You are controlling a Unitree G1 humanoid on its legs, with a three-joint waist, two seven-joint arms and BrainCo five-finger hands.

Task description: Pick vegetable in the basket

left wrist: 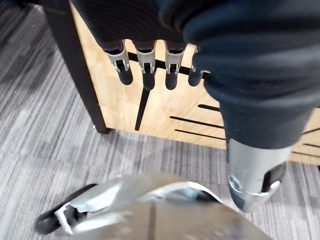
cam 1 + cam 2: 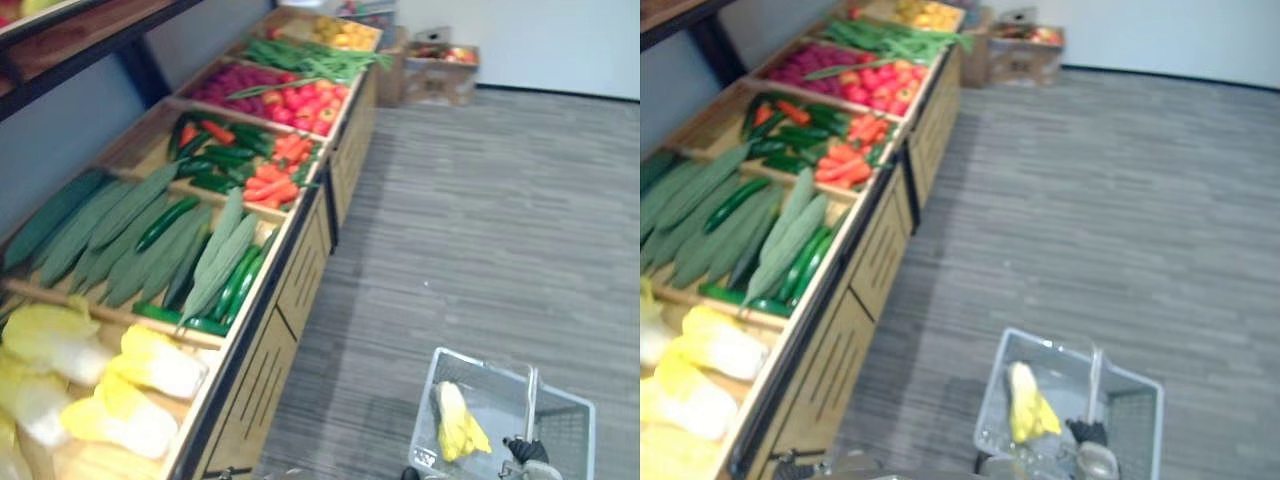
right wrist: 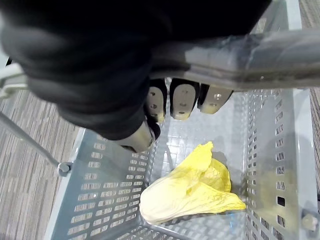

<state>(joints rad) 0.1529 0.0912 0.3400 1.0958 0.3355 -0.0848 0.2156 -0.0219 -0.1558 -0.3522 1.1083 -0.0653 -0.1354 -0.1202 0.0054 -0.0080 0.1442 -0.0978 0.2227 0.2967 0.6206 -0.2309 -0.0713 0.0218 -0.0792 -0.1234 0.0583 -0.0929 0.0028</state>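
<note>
Wooden produce stand (image 2: 300, 285), well off to the left of the right fingers, split into compartments: pale yellow cabbages (image 2: 150, 365) in the nearest, then long green gourds (image 2: 130, 235) with dark cucumbers (image 2: 235, 285), then green peppers with orange carrots (image 2: 272, 180), then red tomatoes (image 2: 300, 100) with green beans (image 2: 310, 58) laid across, yellow produce (image 2: 345, 35) in the farthest. Cardboard box (image 2: 440, 75) on the grey plank floor (image 2: 480, 220) past the stand's far end. Grey perforated plastic basket (image 3: 100, 185) hangs straight under the right fingers; cannot tell if it touches the floor. Inside it one yellow-white cabbage (image 3: 190, 190), lying on its side on the basket bottom, below and off to one side of the right fingertips, apart from them, leafy end near one side wall. Right hand (image 3: 183, 100) is over the basket, fingers and thumb curled tight round the handle (image 3: 240, 55), dark tips showing under the bar. Left hand (image 1: 145, 65) is down low by the stand, fingers straight, side by side with small gaps, holding nothing; the stand's slotted wooden front panel and a black leg lie just beyond its fingertips, not touching.
</note>
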